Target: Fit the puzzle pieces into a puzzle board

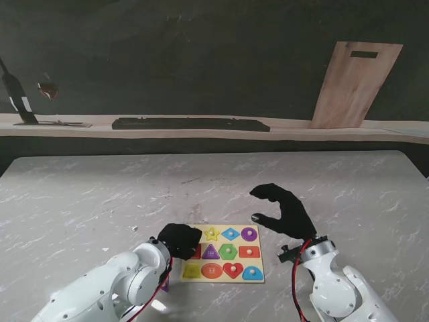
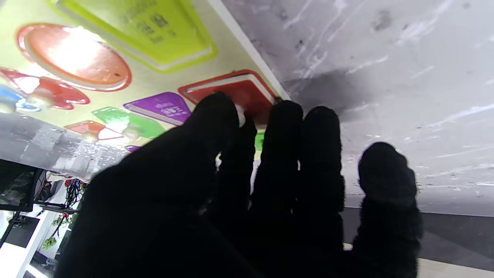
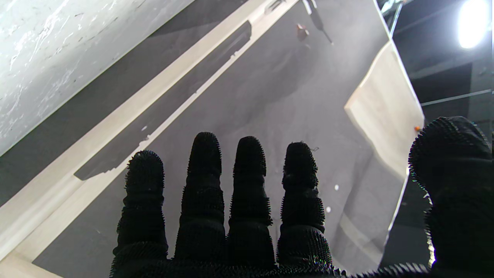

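The marbled surface [image 1: 87, 194] is filling most of the stand view, with a wooden board [image 1: 355, 84] leaning against the dark wall at the upper right of the frame and a long dark tray [image 1: 191, 124] lying on the ledge behind.

The puzzle board [image 1: 236, 260] is sitting low in the centre of the frame, carrying coloured pieces in rows: a yellow star [image 1: 212, 233], a blue diamond [image 1: 230, 233], a purple circle [image 1: 249, 233], and a red heart [image 1: 232, 270] nearer to me.

The right hand [image 1: 285, 208] is hovering to the right of the board with fingers spread wide and holding nothing.

The left hand [image 1: 179, 240] is resting over the board's left edge, its fingertips [image 2: 216, 112] pressing on the red square piece [image 2: 235, 90]; whether it is gripping the piece, I cannot tell.
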Action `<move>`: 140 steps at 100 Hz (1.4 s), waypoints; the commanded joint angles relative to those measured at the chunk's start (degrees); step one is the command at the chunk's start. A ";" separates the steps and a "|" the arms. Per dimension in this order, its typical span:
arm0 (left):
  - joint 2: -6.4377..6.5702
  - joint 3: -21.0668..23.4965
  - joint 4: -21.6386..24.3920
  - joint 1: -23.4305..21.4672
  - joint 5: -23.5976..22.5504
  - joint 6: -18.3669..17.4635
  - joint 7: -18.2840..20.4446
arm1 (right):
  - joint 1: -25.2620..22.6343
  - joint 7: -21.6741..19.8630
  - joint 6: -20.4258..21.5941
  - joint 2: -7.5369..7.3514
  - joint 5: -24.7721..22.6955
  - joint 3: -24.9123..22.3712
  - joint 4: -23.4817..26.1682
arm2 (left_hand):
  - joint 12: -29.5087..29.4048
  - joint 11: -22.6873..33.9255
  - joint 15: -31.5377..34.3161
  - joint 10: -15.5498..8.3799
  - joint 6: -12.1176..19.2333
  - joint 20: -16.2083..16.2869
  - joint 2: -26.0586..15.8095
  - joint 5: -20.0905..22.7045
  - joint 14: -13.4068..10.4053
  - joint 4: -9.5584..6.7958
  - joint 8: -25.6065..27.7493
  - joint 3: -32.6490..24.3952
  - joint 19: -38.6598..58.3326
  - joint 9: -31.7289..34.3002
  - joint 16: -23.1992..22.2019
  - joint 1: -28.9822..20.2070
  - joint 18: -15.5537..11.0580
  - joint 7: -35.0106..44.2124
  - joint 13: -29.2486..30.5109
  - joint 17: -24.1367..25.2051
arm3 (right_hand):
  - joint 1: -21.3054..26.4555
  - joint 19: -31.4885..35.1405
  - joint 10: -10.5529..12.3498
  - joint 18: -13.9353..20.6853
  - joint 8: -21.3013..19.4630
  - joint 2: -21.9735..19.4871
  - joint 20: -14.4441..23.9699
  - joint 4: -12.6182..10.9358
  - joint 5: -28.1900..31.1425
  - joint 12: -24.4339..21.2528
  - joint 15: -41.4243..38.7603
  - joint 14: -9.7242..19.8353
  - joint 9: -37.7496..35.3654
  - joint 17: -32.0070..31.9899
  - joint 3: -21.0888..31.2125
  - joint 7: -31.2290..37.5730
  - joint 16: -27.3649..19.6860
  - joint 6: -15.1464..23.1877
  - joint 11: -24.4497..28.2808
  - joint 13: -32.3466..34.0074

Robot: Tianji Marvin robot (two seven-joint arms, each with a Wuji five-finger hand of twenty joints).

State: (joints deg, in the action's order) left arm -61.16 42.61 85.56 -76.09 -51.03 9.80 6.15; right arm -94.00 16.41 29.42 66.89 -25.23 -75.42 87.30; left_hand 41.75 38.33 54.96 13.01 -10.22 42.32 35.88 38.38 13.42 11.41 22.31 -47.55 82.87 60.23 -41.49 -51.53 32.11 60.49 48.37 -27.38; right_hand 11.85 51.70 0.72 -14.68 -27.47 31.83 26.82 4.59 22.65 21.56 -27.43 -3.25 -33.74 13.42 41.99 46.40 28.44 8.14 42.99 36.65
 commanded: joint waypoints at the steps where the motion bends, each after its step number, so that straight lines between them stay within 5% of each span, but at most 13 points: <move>1: 0.49 -0.49 -0.45 -0.08 0.18 -0.19 1.30 | -0.43 0.21 0.15 0.33 -0.28 0.07 0.30 | -2.14 -3.93 -0.57 1.87 -1.60 0.97 2.45 0.81 0.15 0.55 -1.94 -1.27 0.31 -1.30 0.48 -2.46 -7.14 -4.09 -0.52 0.80 | -1.51 0.56 0.26 -0.29 -0.58 -1.17 1.14 -0.16 0.36 0.48 -0.28 0.16 -1.12 -0.48 -0.92 -0.04 0.53 1.71 -0.05 1.50; 34: 1.15 -1.40 -1.19 0.93 -3.36 -2.39 1.74 | -0.42 0.01 0.27 0.34 0.06 0.04 0.30 | -1.89 -7.53 -0.25 -0.08 1.05 1.31 3.11 3.45 -0.78 1.11 -0.01 -1.42 2.04 4.12 0.56 -3.62 -8.17 -1.03 2.83 -1.42 | -1.55 0.45 0.10 -0.33 -0.56 -1.73 1.13 -0.20 0.65 0.48 -0.24 0.00 -1.42 -0.61 -0.97 -0.15 0.53 1.99 -0.03 1.46; 67: 0.99 -2.56 -2.98 2.13 -3.14 -4.61 0.16 | -0.34 0.03 0.27 0.36 0.17 0.11 0.21 | -2.02 1.80 3.21 1.01 -2.48 1.34 2.45 2.50 -1.82 1.56 0.50 -4.31 3.55 3.43 0.67 -0.77 -6.81 4.47 4.28 -3.28 | -1.57 0.39 0.05 -0.38 -0.62 -2.03 1.16 -0.24 0.57 0.44 -0.20 -0.07 -1.51 -0.69 -1.14 -0.23 0.54 2.65 -0.13 1.44; 140: 0.06 -0.12 -2.71 -0.42 -1.62 -4.37 -4.37 | -0.40 0.41 0.39 0.43 0.00 0.00 0.20 | -1.12 2.60 3.18 -0.42 -0.82 1.09 2.12 0.39 -2.79 0.55 1.70 -7.41 3.37 2.20 0.48 1.44 -8.04 6.35 3.14 -2.78 | -1.70 0.34 -0.06 -0.35 -0.62 -2.34 1.27 -0.30 0.44 0.44 -0.21 0.03 -1.41 -0.73 -1.24 -0.33 0.59 2.57 -0.17 1.35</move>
State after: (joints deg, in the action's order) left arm -61.06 42.49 83.26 -75.89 -52.97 5.43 2.05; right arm -94.03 16.67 29.56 66.97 -25.07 -75.52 87.28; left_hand 40.08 40.12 57.04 11.95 -11.73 42.35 37.29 38.84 13.29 11.54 22.58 -52.76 83.80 62.90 -40.73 -49.22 32.11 63.31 50.95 -30.08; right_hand 11.85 51.70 0.72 -14.73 -27.47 30.49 26.82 4.59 22.66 21.56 -27.43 -3.30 -34.33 13.41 41.95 46.40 28.45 9.14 42.99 36.66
